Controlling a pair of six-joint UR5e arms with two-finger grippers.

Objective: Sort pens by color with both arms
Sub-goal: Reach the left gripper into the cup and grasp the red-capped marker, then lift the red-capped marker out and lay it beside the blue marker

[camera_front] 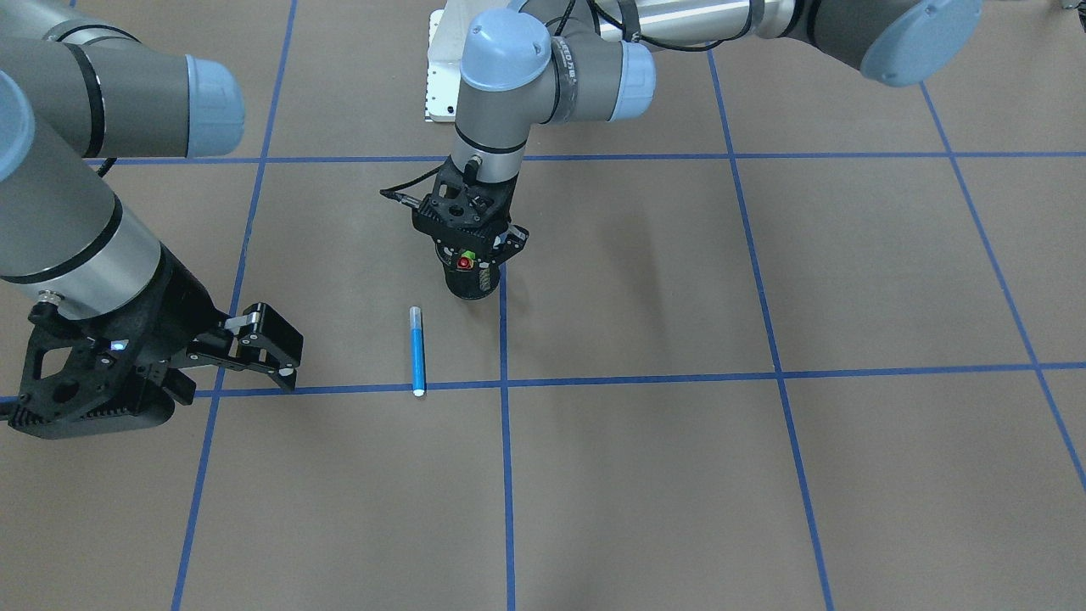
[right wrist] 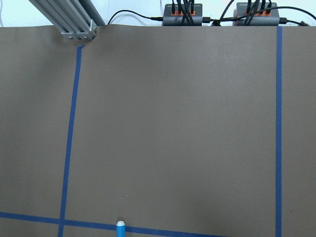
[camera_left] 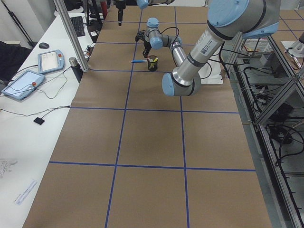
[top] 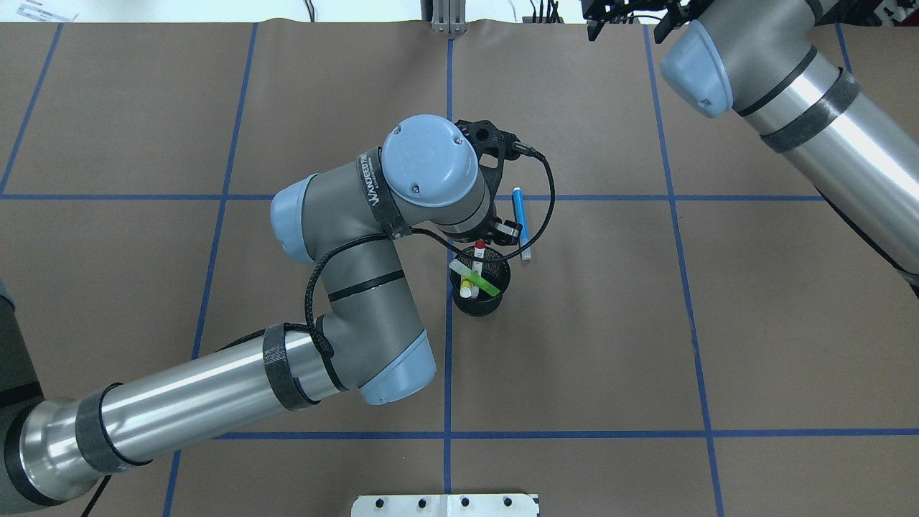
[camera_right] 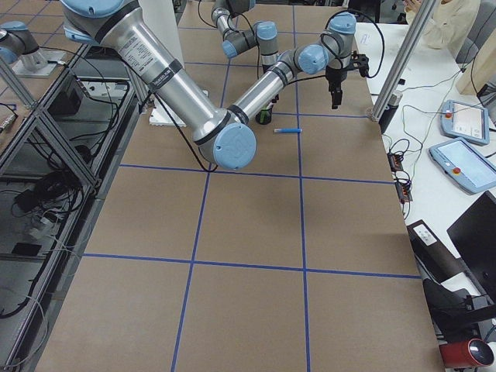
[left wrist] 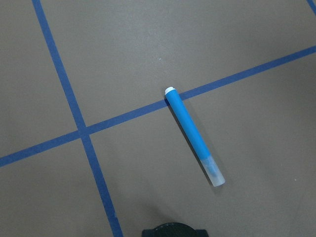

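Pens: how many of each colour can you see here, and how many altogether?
Blue pen: 1
Red-capped pen: 1
Lime green pen: 1
Yellow pen: 1
Total: 4 pens

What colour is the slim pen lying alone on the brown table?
The slim pen is blue, one end clear; left wrist view shows it best.
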